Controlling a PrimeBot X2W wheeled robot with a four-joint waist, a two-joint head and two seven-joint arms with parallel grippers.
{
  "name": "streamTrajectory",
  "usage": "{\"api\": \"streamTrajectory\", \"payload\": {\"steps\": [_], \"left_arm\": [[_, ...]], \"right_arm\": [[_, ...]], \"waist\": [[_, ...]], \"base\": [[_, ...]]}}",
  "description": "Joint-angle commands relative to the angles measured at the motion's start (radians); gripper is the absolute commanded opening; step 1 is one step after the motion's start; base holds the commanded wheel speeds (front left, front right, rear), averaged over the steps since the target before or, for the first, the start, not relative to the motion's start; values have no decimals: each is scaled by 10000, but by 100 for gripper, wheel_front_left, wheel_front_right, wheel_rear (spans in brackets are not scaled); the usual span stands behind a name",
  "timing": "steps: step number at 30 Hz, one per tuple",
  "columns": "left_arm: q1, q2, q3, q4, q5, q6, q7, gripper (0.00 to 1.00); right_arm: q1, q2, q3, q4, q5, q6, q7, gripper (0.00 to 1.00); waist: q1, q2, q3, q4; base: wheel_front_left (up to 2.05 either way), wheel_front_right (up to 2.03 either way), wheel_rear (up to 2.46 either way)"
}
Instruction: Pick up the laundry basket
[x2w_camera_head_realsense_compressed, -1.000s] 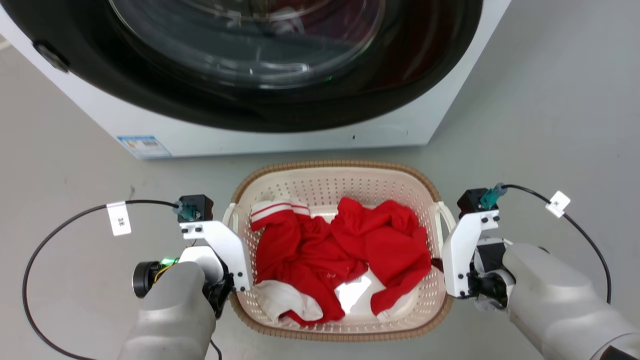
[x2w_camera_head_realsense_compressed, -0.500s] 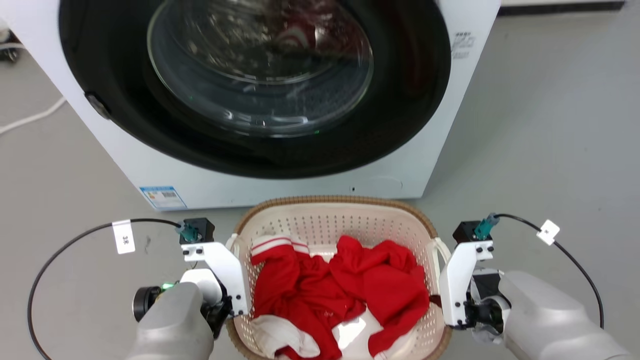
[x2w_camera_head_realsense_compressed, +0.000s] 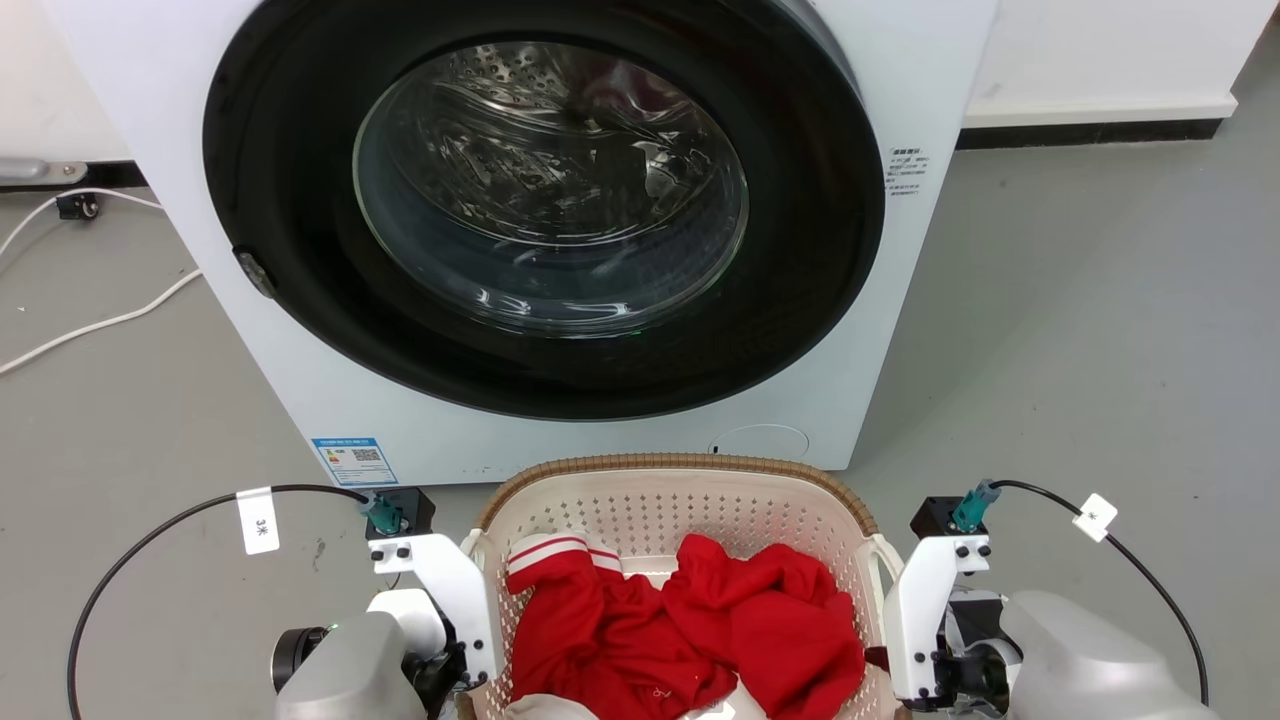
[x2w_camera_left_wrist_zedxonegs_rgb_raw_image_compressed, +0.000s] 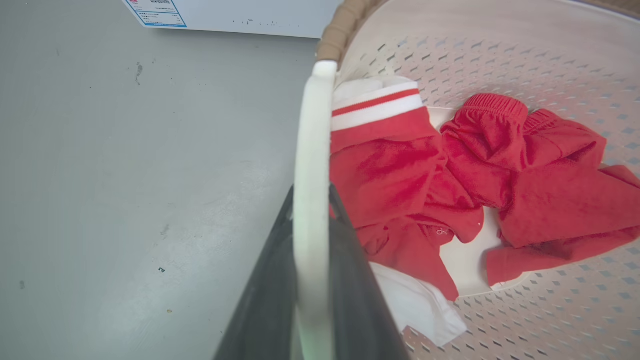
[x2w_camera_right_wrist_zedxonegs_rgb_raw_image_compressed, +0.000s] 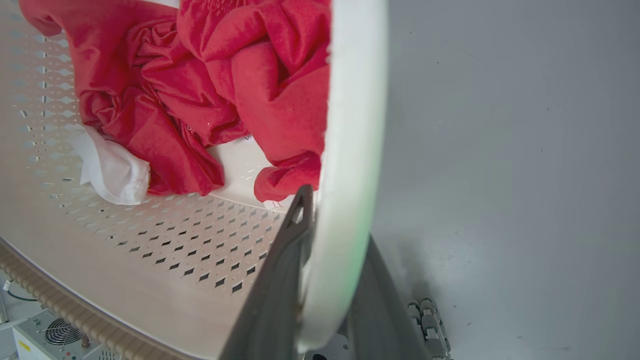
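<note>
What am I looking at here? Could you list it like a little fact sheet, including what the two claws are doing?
Basket: cream-white perforated plastic laundry basket, brown woven-look rim
Contents: crumpled red garments, white cloth
Left gripper: shut on the basket's white loop handle
Right gripper: shut on the opposite loop handle
Behind: white front-loading washing machine, round glass door
Floor: grey, smooth

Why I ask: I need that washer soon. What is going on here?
The robot is holding the laundry basket in front of the washer. Its left gripper is shut on one white loop handle, its right gripper on the other handle. Red and white clothes lie in the basket. It is off the floor.
</note>
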Motion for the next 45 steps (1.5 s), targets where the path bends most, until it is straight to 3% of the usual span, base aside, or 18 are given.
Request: {"api": "streamTrajectory", "payload": {"steps": [1,45], "left_arm": [[43,345,52,-42,-75,126,-41,0],[236,249,-252,-41,-602,288,-236,0]], "right_arm": [[192,-182,33,166,28,22,11,0],[244,-162,303,366,168,11,-281,0]], "waist": [[2,-1,-65,46],[2,-1,-188,76]], "base": [[0,0,0],[0,0,0]]}}
